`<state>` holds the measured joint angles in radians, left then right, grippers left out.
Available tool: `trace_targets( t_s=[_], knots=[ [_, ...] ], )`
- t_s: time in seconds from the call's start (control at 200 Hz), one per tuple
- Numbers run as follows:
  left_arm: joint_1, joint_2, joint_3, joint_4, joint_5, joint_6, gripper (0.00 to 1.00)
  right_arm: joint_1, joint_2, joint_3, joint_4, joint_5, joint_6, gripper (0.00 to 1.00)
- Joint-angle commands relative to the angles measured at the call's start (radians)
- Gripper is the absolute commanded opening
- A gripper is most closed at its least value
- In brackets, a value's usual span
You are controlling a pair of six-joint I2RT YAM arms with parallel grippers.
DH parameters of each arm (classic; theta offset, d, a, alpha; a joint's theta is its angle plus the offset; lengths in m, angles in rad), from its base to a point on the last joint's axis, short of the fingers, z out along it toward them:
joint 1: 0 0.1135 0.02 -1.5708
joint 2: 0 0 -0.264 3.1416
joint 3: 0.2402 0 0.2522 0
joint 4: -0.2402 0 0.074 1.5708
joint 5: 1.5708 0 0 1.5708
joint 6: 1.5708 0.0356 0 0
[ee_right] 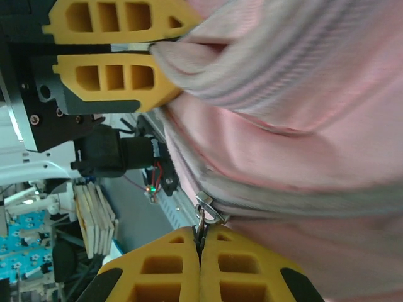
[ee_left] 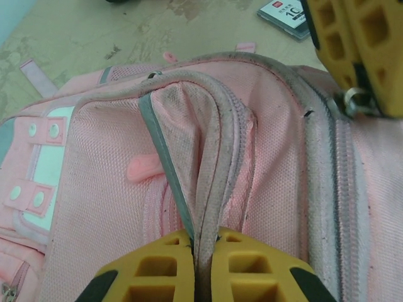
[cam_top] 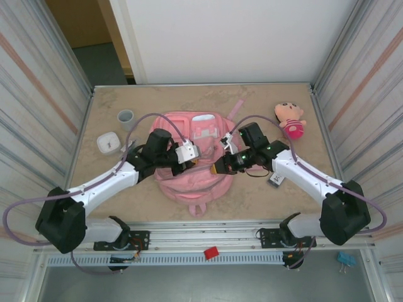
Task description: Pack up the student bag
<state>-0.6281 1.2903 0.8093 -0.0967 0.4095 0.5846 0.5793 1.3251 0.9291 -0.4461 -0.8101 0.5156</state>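
Left wrist: left gripper (ee_left: pixel 203 242) pinches a floppy fold of the bag (ee_left: pixel 101 207); right gripper (ee_right: pixel 201 245) nips the zip pull (ee_right: pixel 206 212). Soft, light fabric, likely best held at seams.

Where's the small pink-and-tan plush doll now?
Top external view: the plush doll lies on the beige table, far-right side, right of the large pink fabric backpack and apart from it.

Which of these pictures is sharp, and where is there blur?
Top external: evenly lit and sharp. Left wrist: the large pink fabric backpack is crisp; the yellow left tool at the bottom edge is softer. Right wrist: the metal zipper pull is sharp, the near fabric blurred.
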Motion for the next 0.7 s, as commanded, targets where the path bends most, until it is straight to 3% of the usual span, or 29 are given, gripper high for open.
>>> trace_targets(
  t_s=[0.0,0.085,0.135,0.306,0.356,0.491,0.696],
  knots=[
    [-0.003,0.027,0.039,0.144,-0.075,-0.056,0.02,0.063,-0.034,-0.013,0.081,-0.027,0.102,0.00],
    [-0.007,0.032,0.029,0.196,-0.013,-0.076,0.02,0.088,-0.027,-0.037,0.158,-0.004,0.165,0.00],
    [-0.007,0.029,0.016,0.227,0.013,-0.084,0.02,0.093,-0.029,-0.043,0.172,0.019,0.180,0.06],
    [-0.001,0.013,-0.012,0.249,0.067,-0.063,0.03,0.041,-0.132,-0.089,0.129,0.146,0.185,0.46],
    [0.007,0.004,-0.024,0.259,0.092,-0.060,0.03,0.006,-0.184,-0.129,0.134,0.176,0.211,0.53],
    [0.032,-0.028,-0.069,0.328,0.161,-0.082,0.03,-0.085,-0.274,-0.244,0.286,0.129,0.345,0.60],
    [0.045,-0.044,-0.090,0.374,0.237,-0.095,0.04,-0.077,-0.241,-0.299,0.494,0.153,0.517,0.64]
  ],
)
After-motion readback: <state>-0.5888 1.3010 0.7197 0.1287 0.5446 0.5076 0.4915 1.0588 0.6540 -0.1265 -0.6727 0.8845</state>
